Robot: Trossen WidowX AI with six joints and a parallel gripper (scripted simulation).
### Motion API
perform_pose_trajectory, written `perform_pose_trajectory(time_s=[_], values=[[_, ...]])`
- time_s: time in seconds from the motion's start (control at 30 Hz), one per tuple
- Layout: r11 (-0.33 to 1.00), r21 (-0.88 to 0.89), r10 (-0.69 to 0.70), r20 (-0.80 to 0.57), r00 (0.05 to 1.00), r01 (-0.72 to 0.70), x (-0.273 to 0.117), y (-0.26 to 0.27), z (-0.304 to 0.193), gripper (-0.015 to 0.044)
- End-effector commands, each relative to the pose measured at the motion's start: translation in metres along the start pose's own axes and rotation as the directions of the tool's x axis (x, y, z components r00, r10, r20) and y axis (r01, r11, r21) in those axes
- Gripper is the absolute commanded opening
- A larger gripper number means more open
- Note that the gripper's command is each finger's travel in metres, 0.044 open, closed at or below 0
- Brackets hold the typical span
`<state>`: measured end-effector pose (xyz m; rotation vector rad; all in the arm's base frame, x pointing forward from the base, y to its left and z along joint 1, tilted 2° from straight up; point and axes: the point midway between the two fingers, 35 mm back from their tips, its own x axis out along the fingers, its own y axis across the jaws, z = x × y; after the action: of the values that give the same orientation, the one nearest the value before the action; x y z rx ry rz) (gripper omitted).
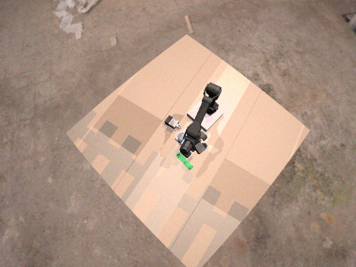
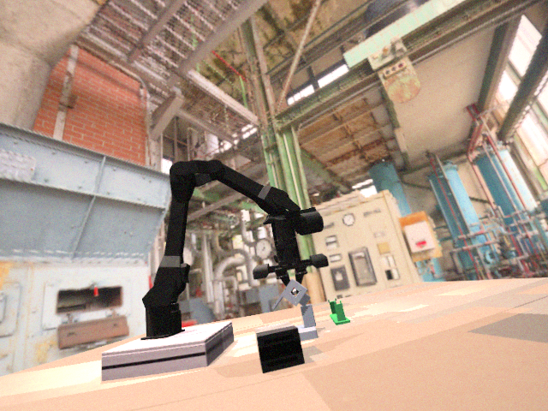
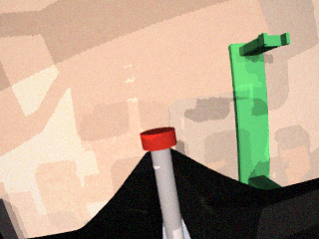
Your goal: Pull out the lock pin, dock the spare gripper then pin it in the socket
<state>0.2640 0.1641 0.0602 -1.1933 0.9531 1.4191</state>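
Labels or numbers — none that can be read

Wrist view: cannot follow the red-capped pin (image 3: 166,191) past the bottom edge, nor see the near end of the green holder (image 1: 184,161) (image 2: 340,316) (image 3: 251,119) behind the black fingers (image 2: 286,278). Top view: cannot see the pin or all of the mount (image 1: 180,138) (image 2: 308,317) under the arm (image 1: 198,120) (image 2: 241,181). Exterior: cannot make out the spigot behind the spare gripper's body (image 1: 171,122) (image 2: 281,349), nor resolve the pin.

Green bracket (image 1: 184,161) on the tabletop (image 1: 149,198), near the arm (image 1: 198,120).
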Motion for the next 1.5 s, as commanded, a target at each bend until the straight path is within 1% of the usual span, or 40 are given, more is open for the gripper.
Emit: perform_pose_trajectory(time_s=[0.0,1.47], values=[[1.0,0.001,0.0,0.0,1.0,0.0,0.002,0.0,0.003,0.0],[1.0,-0.001,-0.003,-0.008,1.0,0.003,0.005,0.0,0.039,0.0]])
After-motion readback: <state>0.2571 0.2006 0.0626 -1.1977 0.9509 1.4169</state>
